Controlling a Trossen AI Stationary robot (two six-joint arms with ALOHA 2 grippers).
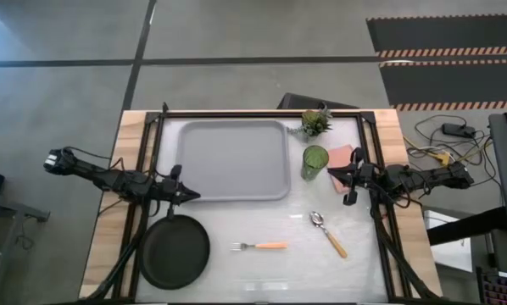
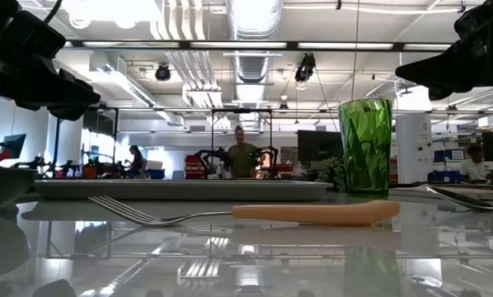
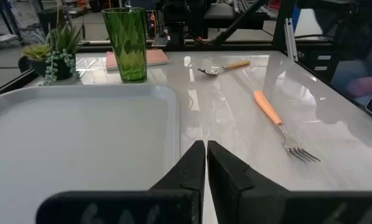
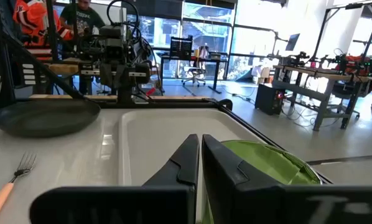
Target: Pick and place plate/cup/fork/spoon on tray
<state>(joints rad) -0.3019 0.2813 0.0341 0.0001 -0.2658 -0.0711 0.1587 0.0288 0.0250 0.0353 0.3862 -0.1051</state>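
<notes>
Tray [image 1: 233, 159] sits upper centre in your high view, nothing on it. The cup [image 1: 314, 161] stands just right of it; the plate [image 1: 175, 251] lies lower left, the fork [image 1: 260, 246] and spoon [image 1: 328, 233] lower centre. Your left gripper [image 1: 189, 196] hangs by the tray's lower-left corner, fingers together — the right gripper [image 1: 334, 176], also closed and empty, is just beside the cup.

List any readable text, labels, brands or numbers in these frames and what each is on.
None can be read.
Tray, plate, cup, fork, spoon: no print or marks visible.
Left claw and right claw: no legible labels.
Room behind the table, low and wrist views: screens and equipment show nothing legible; any text there is too small to read.
</notes>
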